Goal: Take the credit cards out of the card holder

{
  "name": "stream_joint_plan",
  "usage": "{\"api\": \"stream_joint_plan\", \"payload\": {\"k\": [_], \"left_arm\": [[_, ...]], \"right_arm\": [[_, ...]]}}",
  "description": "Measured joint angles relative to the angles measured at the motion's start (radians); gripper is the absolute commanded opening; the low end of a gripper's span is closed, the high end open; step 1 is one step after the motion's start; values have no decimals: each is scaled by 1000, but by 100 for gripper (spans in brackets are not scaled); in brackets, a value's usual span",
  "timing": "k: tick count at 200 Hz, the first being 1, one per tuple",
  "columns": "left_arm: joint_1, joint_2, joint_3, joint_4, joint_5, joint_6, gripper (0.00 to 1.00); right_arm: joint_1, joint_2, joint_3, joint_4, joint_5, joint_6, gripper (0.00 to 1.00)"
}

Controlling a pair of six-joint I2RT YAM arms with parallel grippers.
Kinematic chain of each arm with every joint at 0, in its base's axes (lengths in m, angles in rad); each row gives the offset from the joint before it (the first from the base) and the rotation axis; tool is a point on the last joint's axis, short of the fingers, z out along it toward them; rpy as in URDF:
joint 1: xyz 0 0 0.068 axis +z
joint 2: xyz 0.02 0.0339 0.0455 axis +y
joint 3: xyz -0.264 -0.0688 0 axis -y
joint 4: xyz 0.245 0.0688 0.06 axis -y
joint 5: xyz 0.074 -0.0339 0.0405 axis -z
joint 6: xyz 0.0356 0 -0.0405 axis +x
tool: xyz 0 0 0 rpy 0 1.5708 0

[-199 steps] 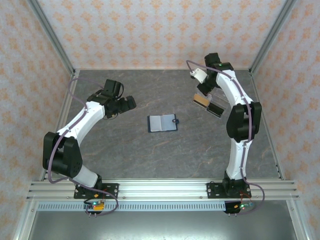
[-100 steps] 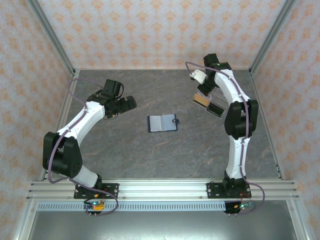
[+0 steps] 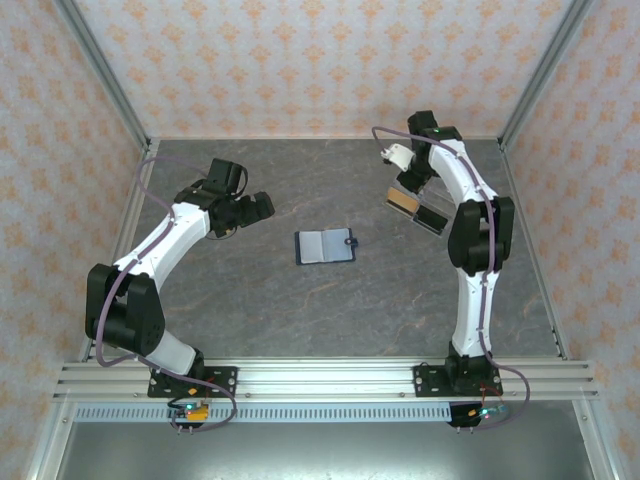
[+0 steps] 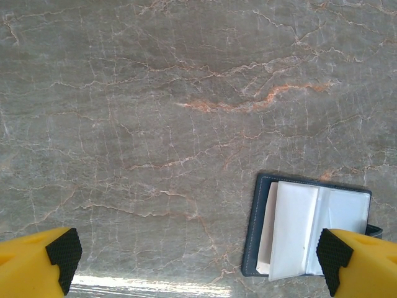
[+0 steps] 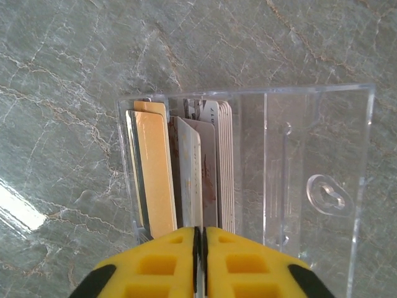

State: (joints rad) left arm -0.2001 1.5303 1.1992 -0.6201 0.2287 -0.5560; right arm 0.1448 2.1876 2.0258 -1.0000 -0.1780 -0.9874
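The card holder (image 3: 325, 246) lies open and flat mid-table, navy with a snap tab on its right edge. In the left wrist view the card holder (image 4: 254, 230) shows pale sleeves with no cards to be seen in them. My left gripper (image 3: 258, 206) (image 4: 198, 254) hovers open to the holder's left, and one fingertip (image 4: 338, 254) overlaps its corner in the picture. At the back right, my right gripper (image 3: 412, 185) (image 5: 200, 234) points down into a clear box. Its jaws are pressed almost together on the edge of a pale grey credit card (image 5: 193, 174) standing in the box.
The clear plastic box (image 5: 310, 174) (image 3: 420, 210) stands on the table at the right. It holds a tan card (image 5: 155, 167) and a stack of white cards (image 5: 224, 161) beside the gripped one. Metal frame rails border the marble tabletop (image 3: 300, 300).
The right arm's elbow has shifted slightly inward while its gripper stays at the box. The left arm and the card holder have not moved.
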Motion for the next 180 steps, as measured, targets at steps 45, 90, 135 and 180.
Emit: {"api": "stream_joint_plan", "payload": {"k": [45,90,135,180], "left_arm": [[0,0,-2,1,4,-3,100],[0,0,-32,8,29,-21,100],[-13,0,-51,27,54,-58,100],[-116,54,-51,99,103,-102,95]], "right_arm": [[0,3,10,2,-9,25,36],[0,-100,-44,37,-100,170,33],[23,-329,-244,179,-214,459,33],[125,-490,-550,399,-302,785,32]]}}
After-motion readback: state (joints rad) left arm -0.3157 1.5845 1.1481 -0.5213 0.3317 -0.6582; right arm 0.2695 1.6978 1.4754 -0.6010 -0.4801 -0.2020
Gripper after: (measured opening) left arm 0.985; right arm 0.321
